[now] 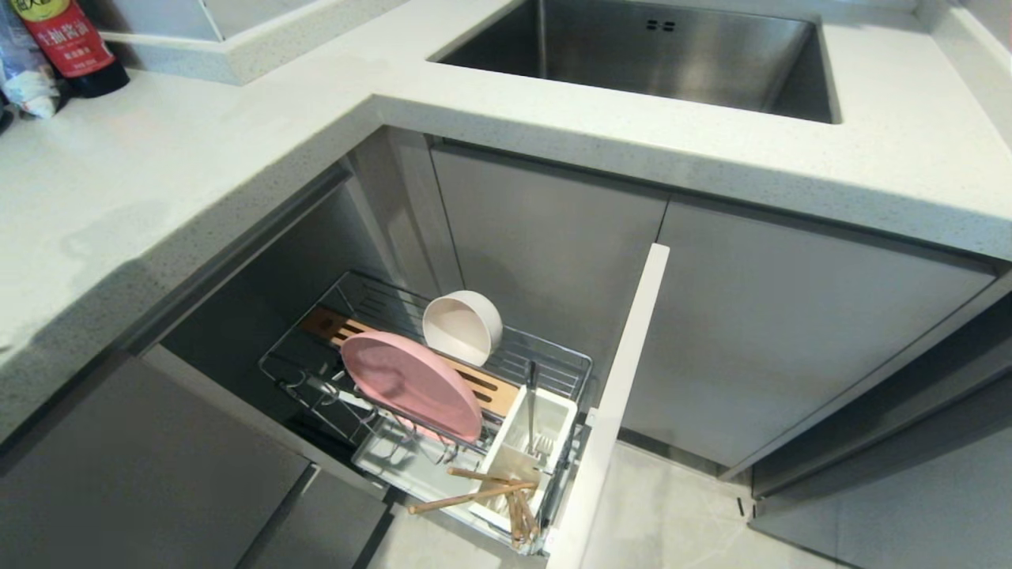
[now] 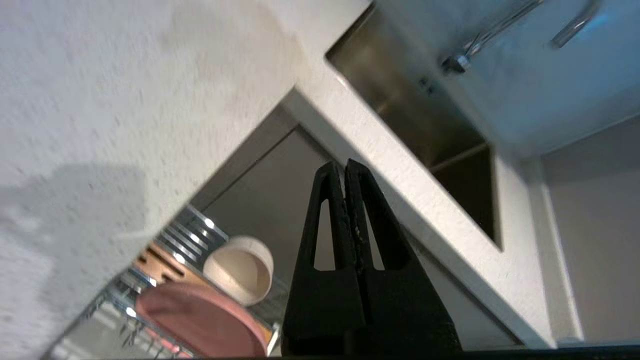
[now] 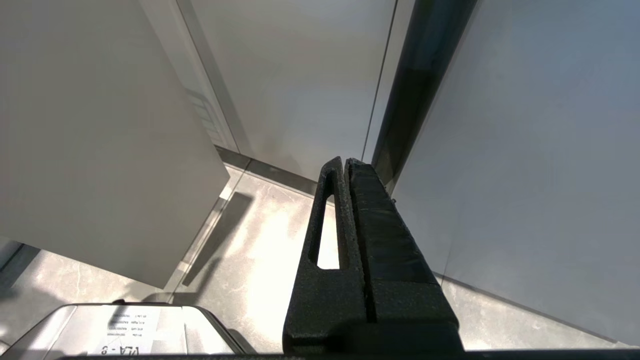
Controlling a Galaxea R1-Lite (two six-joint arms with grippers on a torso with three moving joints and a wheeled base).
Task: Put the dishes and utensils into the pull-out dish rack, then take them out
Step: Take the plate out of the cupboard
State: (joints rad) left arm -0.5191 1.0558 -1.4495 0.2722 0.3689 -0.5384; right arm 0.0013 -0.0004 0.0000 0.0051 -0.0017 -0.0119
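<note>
Presently the left gripper point(image 2: 345, 167), fingers pressed together and holding nothing, hangs above the desk point(image 1: 158, 197) edge, pointing toward the sink point(image 1: 656, 55) corner, with the rack point(image 1: 553, 359) below it. Right gripper point(image 3: 345, 165), likewise closed and empty, is parked low beside the cabinet doors, over the floor.

Rack: pulled out from under the desk, fully loaded. Plate point(image 1: 411, 383) stands on edge, tilted, in the wire slots in front of the wooden strip point(image 1: 494, 389). Bowl point(image 1: 462, 328) rests on its side behind the strip, mouth facing outward. Fork point(image 1: 531, 399) stands upright in the white caddy point(image 1: 553, 411). Chopsticks point(image 1: 474, 494) lie loosely across the caddy's near end, one poking out over the rack's edge.

Judged stage: loading done, unloading yet to begin.

Handling: plate and bowl look rigid, smooth, breakable; best pinched at the exposed upper rim and lifted straight out of the wires. Fork is thin and slick, so grasp the handle high. Chopsticks are light, apt to roll; take them together near mid-length.
</note>
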